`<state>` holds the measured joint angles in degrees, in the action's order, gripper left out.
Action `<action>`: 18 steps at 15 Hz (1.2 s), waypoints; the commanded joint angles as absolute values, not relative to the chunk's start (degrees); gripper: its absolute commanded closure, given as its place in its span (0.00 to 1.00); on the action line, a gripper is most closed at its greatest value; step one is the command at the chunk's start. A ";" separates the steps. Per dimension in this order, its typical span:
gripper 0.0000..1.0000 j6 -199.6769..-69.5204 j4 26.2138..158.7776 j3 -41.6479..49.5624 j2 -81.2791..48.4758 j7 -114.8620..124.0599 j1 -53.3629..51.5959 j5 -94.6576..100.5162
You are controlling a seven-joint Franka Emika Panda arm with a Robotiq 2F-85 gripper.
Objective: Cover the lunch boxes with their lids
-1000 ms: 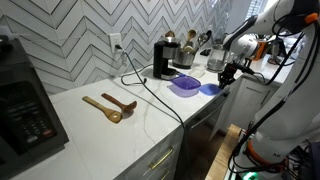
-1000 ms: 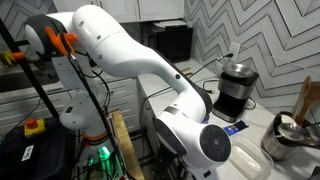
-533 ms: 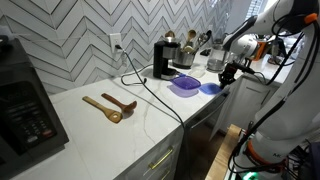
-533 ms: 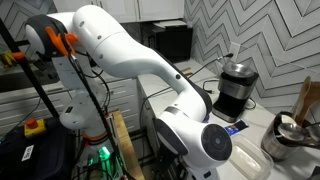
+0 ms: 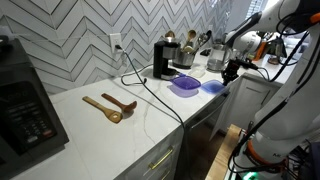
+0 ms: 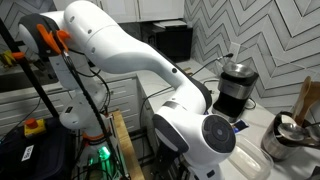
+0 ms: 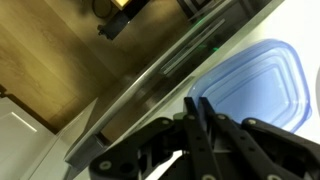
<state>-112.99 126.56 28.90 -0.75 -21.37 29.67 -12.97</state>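
Observation:
My gripper (image 7: 197, 103) is nearly shut, its two fingers closed on the near rim of the blue lid (image 7: 255, 88). In an exterior view the gripper (image 5: 226, 77) hangs at the counter's front edge with the blue lid (image 5: 213, 88) at its tips. The purple lid (image 5: 184, 85) lies just beside it, nearer the coffee machine. A clear lunch box (image 6: 252, 162) shows at the counter's near corner, partly hidden by my arm (image 6: 190, 130). The purple lid sits on a box.
A black coffee machine (image 5: 162, 58) and jars stand against the tiled wall, with a cable trailing across the white counter (image 5: 120, 125). Two wooden spoons (image 5: 110, 105) lie mid-counter. A microwave (image 5: 25, 100) fills one end. The counter edge and wooden floor (image 7: 60, 70) lie below the gripper.
The jaws have closed on the blue lid's rim. The gripper and the lid have since shifted slightly toward the counter's far end.

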 commanded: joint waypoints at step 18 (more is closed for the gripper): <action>0.98 -107.04 114.65 32.98 -0.41 -31.85 30.84 -14.52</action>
